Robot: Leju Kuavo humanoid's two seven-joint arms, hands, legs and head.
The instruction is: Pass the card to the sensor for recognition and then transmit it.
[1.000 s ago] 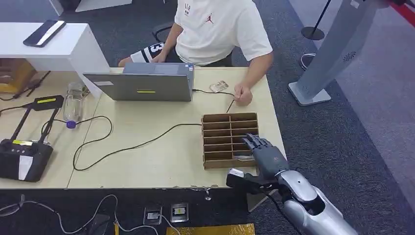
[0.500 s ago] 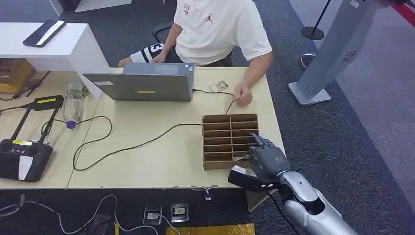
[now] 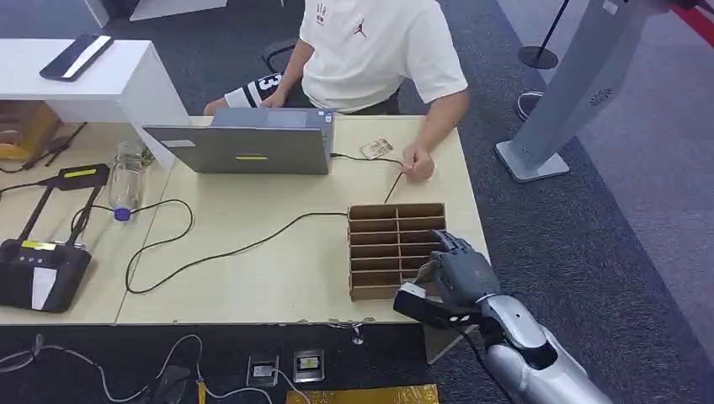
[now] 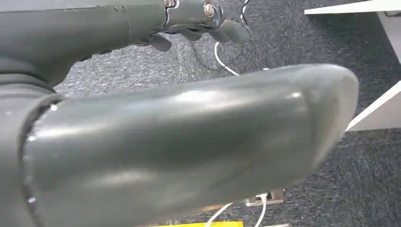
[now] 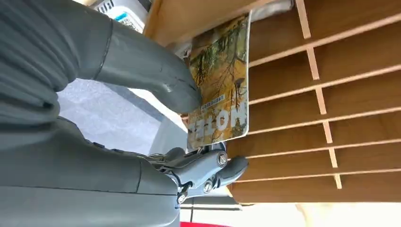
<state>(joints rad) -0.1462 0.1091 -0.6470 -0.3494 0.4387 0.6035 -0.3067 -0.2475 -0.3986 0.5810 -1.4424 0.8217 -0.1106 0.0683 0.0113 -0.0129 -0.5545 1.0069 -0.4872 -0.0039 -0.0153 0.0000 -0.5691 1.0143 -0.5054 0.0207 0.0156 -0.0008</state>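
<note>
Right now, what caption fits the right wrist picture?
Right hand pinches the hotel card beside the cardboard slot box.

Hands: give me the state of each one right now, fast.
Left hand: fingers open, holding nothing, hanging over the floor.
Right hand: pinching a card between thumb and fingers at the cardboard organizer.

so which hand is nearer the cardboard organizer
Right. The right hand is at the cardboard organizer near corner, holding the card; the left hand hangs over carpet.
</note>
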